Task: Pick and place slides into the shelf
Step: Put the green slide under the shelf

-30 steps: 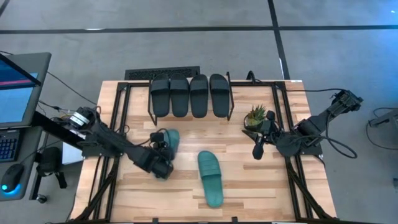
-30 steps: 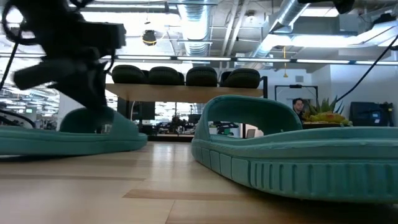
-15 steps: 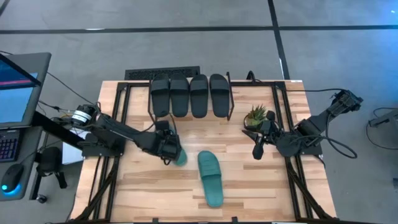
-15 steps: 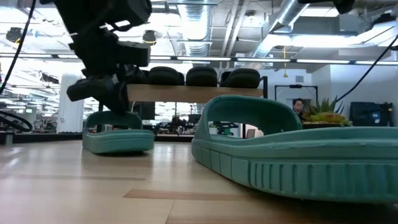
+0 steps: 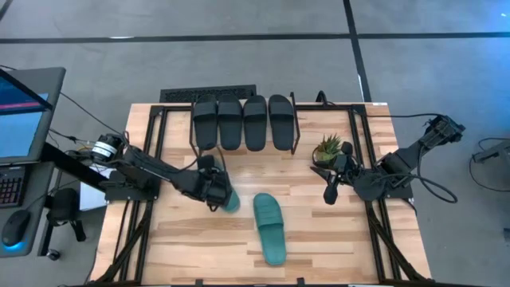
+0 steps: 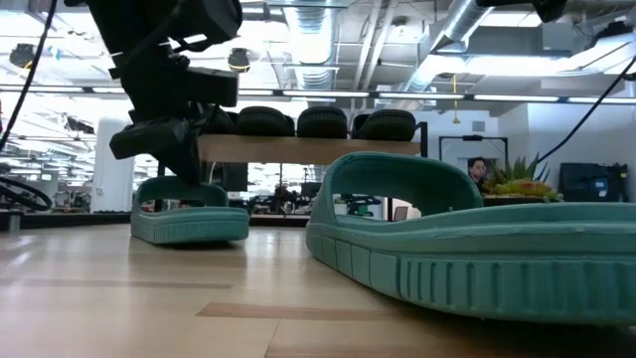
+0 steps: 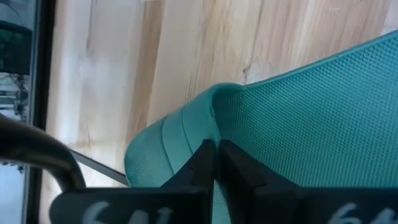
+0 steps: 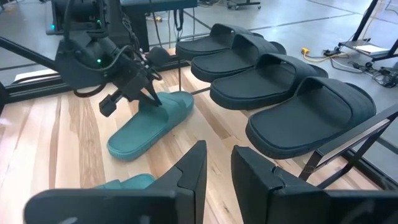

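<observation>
Left pincer: low over the middle-left part of the desk, just in front of the shelf. Closed almost completely, with both fingers pinched on a thin teal edge of the teal slide. Seen in the low view as a dark mass directly above that slide, which sits level at the desk surface; not possible to tell whether the sole touches the wood. Seen also from the right wrist view, reaching down onto the slide from the side.

Second teal slide: flat on the desk, near the middle, just beside the held one but apart from it, not touched by any pincer. Very close to the low camera.

Four black slides: side by side on the shelf top, at the far side of the desk, filling it from one end to the other.

Right pincer: waiting on the right part of the desk, beside a small potted plant. Fingers a little apart, with nothing between them.
</observation>
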You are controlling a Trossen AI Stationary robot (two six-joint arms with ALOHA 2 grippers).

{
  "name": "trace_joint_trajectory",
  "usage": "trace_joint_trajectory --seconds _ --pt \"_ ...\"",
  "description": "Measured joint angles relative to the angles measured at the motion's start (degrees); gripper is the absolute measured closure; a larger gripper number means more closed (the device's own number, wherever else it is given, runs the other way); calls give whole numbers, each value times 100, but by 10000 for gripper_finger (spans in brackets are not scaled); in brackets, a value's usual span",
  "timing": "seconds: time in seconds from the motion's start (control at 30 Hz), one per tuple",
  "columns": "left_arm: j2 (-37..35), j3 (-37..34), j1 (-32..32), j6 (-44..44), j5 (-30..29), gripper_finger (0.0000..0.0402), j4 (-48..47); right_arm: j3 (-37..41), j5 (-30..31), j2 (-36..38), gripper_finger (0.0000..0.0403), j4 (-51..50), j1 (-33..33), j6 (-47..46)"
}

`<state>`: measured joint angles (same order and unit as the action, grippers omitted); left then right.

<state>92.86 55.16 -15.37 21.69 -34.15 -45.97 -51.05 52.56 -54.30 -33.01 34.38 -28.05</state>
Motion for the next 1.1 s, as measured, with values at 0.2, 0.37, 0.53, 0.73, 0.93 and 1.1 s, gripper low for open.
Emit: trace_joint_trajectory --seconds 0.2,0.37,0.53,0.73,0.93,1.1 --pt "0 -2 -218 -18 -204 399 -20 0 0 0 339 0 -1 4" --pt "0 -4 -479 -213 -367 400 2 0 0 0 339 0 -1 4" --pt "0 -7 -778 -545 -582 401 210 0 0 0 339 0 -1 4" --pt "0 -7 -931 -395 -517 401 419 0 0 0 339 0 -1 17" --pt "2 -7 -923 210 -518 387 -46 0 1 -1 339 0 -1 17" --pt "2 -7 -923 208 -471 354 -32 0 2 -2 339 0 -1 17"
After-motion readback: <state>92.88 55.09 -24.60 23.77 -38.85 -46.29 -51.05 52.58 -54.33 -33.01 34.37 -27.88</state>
